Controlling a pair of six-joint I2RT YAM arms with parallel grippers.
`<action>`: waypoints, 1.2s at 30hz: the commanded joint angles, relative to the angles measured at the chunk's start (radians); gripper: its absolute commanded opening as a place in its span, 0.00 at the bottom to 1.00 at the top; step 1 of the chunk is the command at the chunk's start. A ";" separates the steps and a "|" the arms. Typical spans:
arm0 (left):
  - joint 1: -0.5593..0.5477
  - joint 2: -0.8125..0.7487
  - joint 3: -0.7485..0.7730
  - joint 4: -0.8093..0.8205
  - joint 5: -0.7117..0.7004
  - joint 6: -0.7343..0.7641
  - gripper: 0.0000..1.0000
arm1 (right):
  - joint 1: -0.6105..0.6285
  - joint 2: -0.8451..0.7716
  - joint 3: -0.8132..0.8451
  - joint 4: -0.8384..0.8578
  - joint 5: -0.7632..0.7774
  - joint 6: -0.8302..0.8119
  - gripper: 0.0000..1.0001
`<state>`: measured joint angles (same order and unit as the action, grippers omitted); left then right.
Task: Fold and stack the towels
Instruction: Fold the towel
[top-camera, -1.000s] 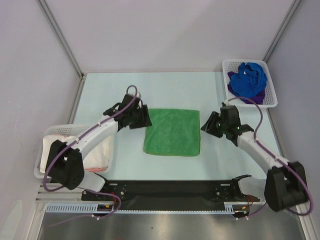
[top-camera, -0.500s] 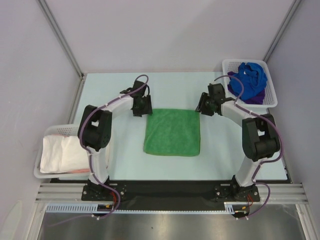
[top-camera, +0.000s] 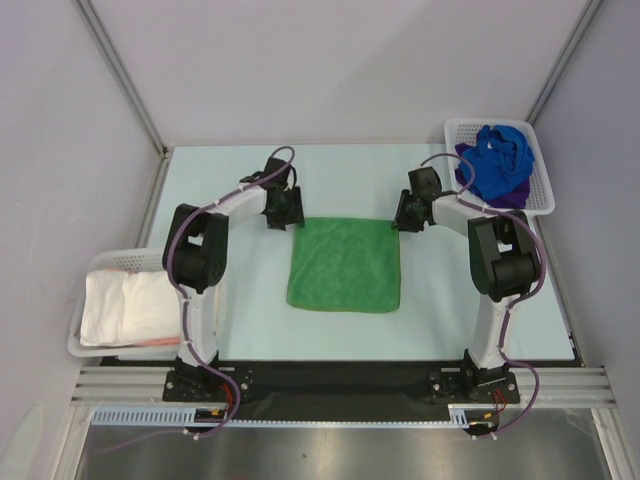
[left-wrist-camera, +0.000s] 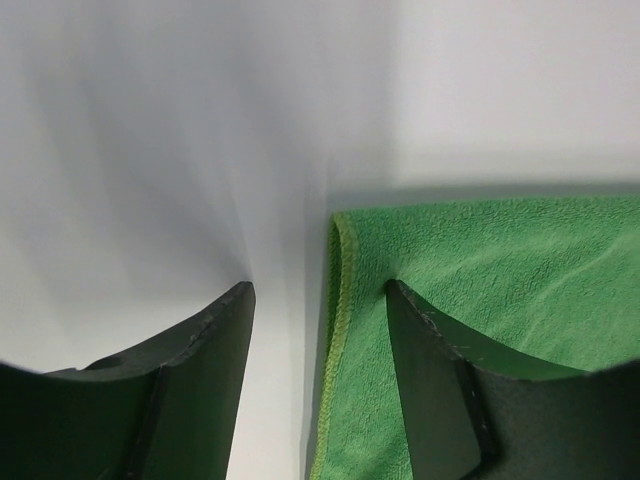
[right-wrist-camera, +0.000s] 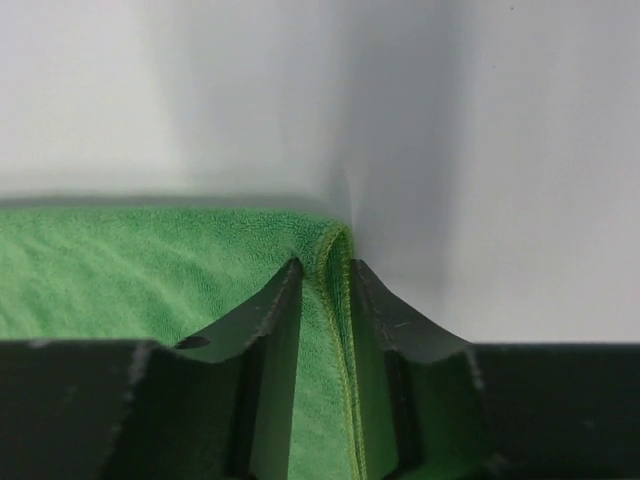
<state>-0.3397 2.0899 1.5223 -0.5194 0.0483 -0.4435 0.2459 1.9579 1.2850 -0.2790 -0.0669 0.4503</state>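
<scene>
**Taking the far corners of a soft towel**

Lying flat mid-table, the green towel looks light and limp. The right gripper pinches its far right corner; the left gripper straddles the far left corner, open.

- No legible text, label, brand, number or sign was found in any of the three views.
</scene>
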 joint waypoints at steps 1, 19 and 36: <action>0.010 0.036 0.064 0.010 0.028 0.014 0.61 | -0.007 0.038 0.056 -0.002 0.022 -0.016 0.30; 0.019 0.124 0.130 -0.001 0.074 0.016 0.54 | 0.001 0.101 0.138 -0.043 0.108 -0.050 0.33; 0.019 0.081 0.078 0.015 0.104 0.037 0.49 | 0.026 0.042 0.054 0.003 0.111 -0.078 0.37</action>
<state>-0.3264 2.1784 1.6318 -0.4885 0.1246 -0.4339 0.2672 2.0323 1.3724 -0.2638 0.0338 0.3912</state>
